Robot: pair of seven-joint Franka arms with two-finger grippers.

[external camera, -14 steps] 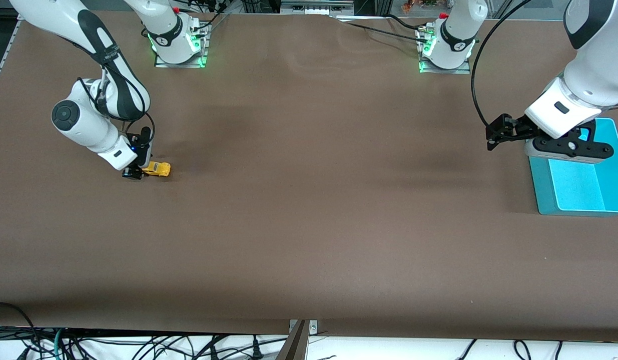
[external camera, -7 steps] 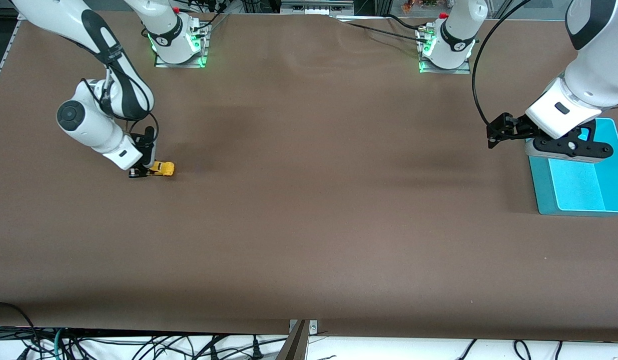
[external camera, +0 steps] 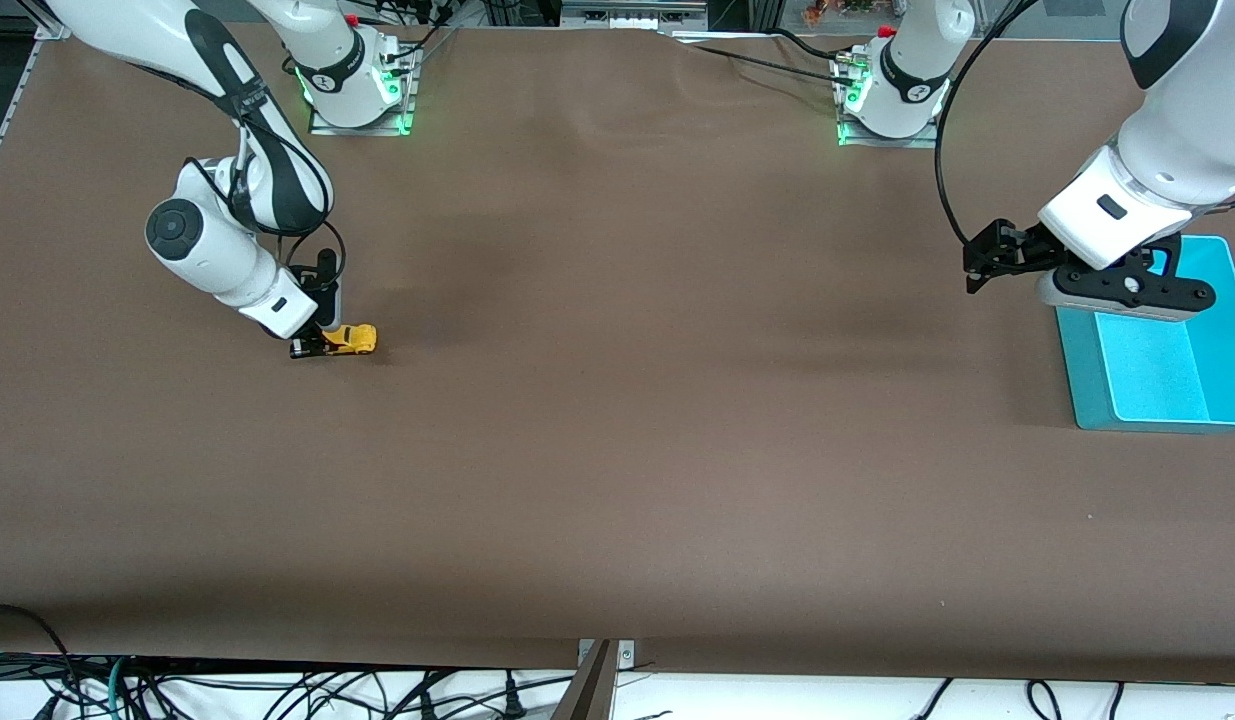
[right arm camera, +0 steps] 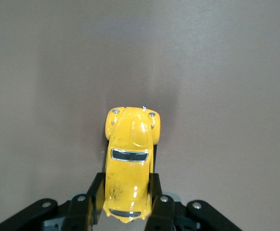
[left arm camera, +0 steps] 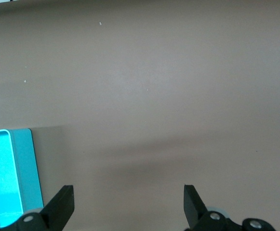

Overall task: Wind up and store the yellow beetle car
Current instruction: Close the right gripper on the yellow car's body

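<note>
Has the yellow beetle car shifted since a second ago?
Yes. The yellow beetle car, clamped in the right gripper, has moved toward the left arm's end of the table, judged against the right arm's base.

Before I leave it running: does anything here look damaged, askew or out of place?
Nothing stands out. The right gripper is shut on the yellow beetle car, which looks intact. The left gripper waits open beside the teal tray.

teal tray point(external camera: 1077, 380) cut off, car's wheels hidden
</note>
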